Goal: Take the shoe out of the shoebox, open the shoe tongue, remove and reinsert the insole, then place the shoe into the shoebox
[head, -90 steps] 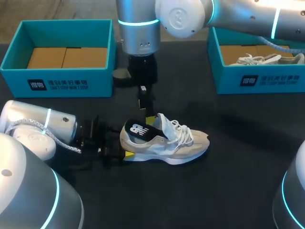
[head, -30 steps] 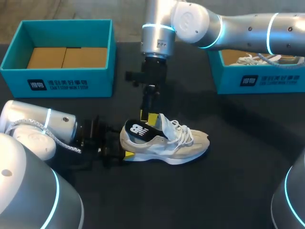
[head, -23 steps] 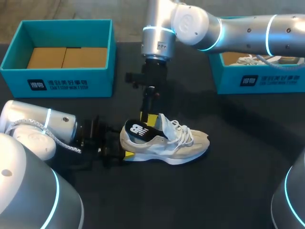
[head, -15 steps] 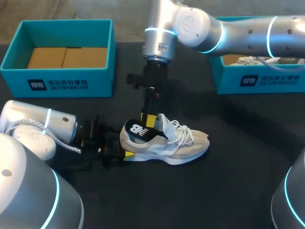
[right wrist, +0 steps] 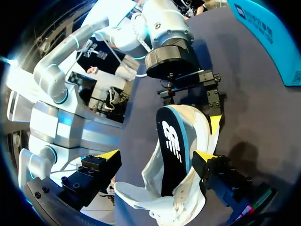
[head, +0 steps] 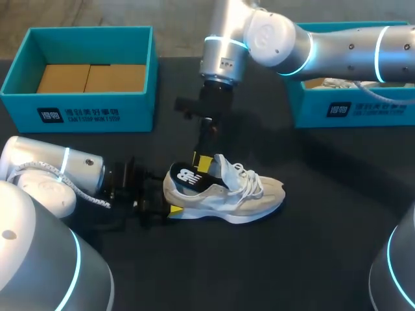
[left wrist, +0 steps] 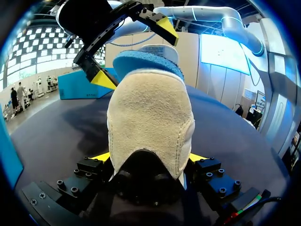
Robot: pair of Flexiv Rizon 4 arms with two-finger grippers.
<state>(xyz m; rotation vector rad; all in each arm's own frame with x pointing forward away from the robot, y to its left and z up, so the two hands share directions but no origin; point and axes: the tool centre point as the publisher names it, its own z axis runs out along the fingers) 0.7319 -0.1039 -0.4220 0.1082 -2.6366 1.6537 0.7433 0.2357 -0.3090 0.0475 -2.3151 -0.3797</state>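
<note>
1. Shoe (head: 224, 191) rests on its sole in the middle of the table (head: 324, 253), outside both boxes, with its heel toward the left arm.
2. Its black insole (head: 187, 176) tilts up out of the heel end of the opening and is only partly inside, so the insole step looks to be in hand.
3. The left gripper (left wrist: 149, 162) lies low on the table and clamps the heel from both sides. This probably anchors the shoe so that the insole can slide without dragging it.
4. The right gripper (right wrist: 157, 157) hangs just over the collar with its fingers spread wide. The raised insole is between them but not pinched.
5. The right arm comes in from the far right, its wrist slanting down.
6. The left shoebox (head: 78, 110) and the right shoebox (head: 337, 110) stand well apart at the far edge.
</note>
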